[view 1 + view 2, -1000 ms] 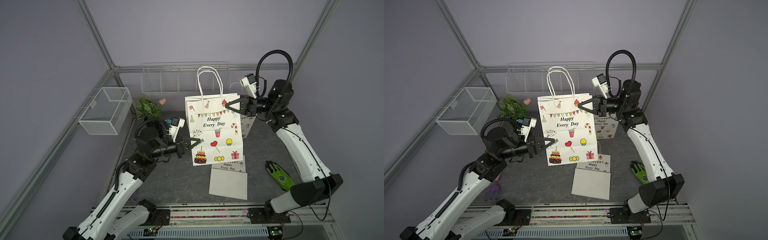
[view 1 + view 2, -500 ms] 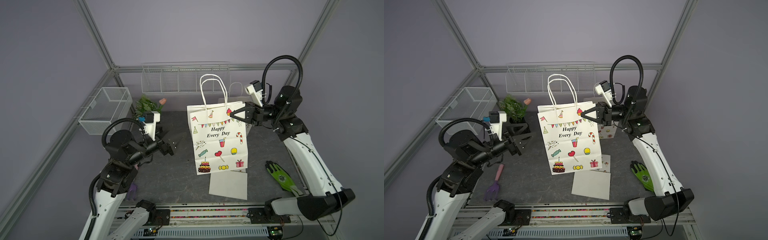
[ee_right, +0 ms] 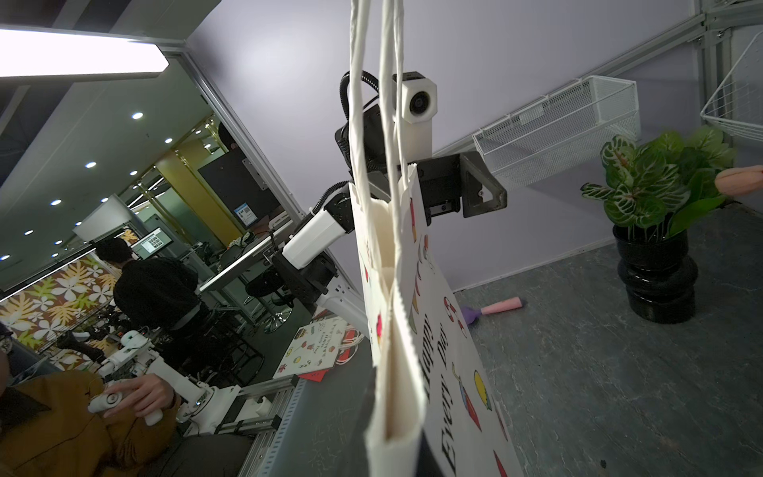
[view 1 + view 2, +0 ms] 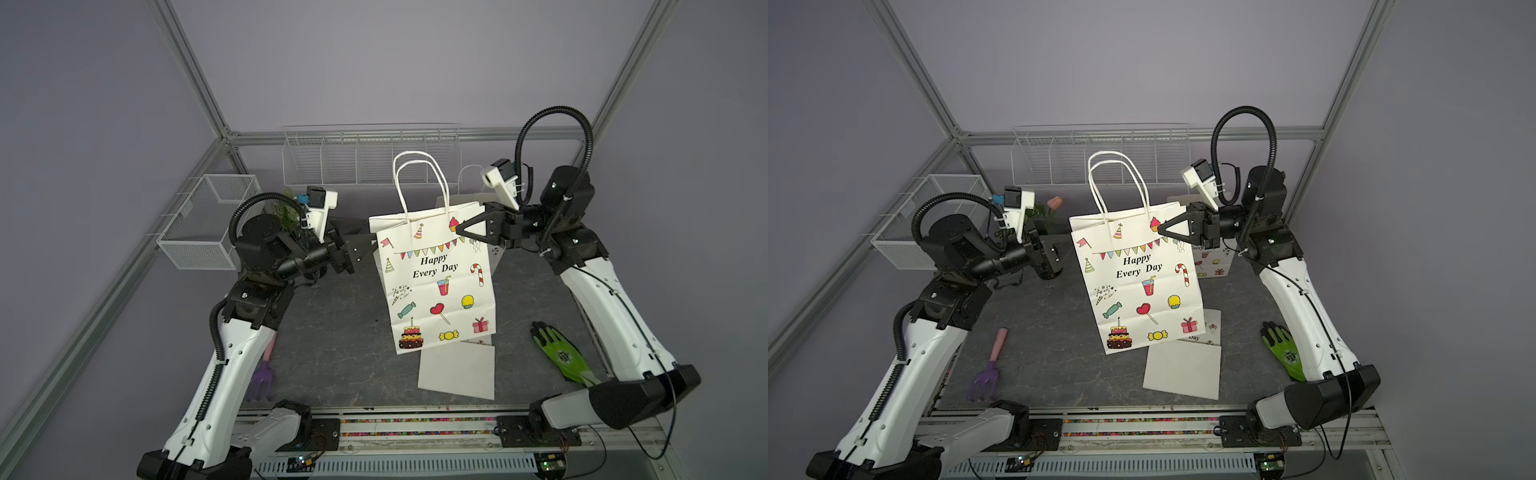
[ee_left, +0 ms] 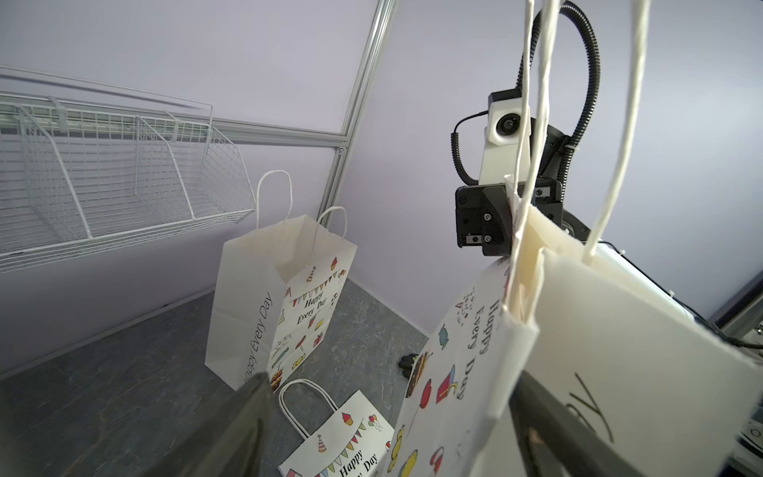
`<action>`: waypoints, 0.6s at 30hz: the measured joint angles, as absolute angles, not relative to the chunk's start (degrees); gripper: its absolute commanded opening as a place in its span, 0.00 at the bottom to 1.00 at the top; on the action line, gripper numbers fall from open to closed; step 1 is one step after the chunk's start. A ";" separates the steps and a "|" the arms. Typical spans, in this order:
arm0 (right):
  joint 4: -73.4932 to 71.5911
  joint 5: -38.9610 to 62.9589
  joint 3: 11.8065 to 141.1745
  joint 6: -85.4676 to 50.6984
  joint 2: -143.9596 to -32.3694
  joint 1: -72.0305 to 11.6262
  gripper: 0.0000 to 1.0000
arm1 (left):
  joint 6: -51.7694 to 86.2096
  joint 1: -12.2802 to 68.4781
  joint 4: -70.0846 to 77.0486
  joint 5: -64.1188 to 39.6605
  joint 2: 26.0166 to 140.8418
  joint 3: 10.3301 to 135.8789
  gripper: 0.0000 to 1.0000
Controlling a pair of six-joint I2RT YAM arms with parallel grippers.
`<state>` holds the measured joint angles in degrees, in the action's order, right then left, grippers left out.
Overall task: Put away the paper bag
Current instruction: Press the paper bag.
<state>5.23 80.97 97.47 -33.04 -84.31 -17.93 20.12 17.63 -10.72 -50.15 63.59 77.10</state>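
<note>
Paper bag (image 4: 436, 286) hanging nearly upright, long axis vertical, handles (image 4: 417, 183) up, one top corner clamped in the right gripper (image 4: 459, 229), opposite corner at the left gripper (image 4: 369, 245), jaws wide apart

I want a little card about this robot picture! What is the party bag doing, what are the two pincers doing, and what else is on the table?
main thing: paper bag, upright, handles up
right pincer: shut on the bag's top edge
left pincer: open, at the bag's other top corner
lying on the table: flat bag, green glove, purple rake
standing farther back: open bag, potted plant
</note>
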 measured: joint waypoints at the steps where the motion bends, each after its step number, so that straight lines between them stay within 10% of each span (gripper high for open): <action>1: 4.99 81.06 98.19 -33.28 -85.27 -18.50 0.07 | 21.04 17.63 -8.86 -51.13 64.14 76.64 0.70; 9: 3.79 82.00 103.04 -36.07 -89.06 -19.57 0.07 | 26.57 17.63 1.91 -55.59 64.38 70.32 0.55; 14: 2.96 82.56 106.04 -37.12 -89.08 -19.27 0.07 | 27.27 19.07 2.98 -56.42 63.59 68.82 0.96; 18: 2.68 83.66 107.57 -37.85 -89.10 -19.07 0.07 | 26.24 20.25 1.06 -55.37 60.25 65.93 1.00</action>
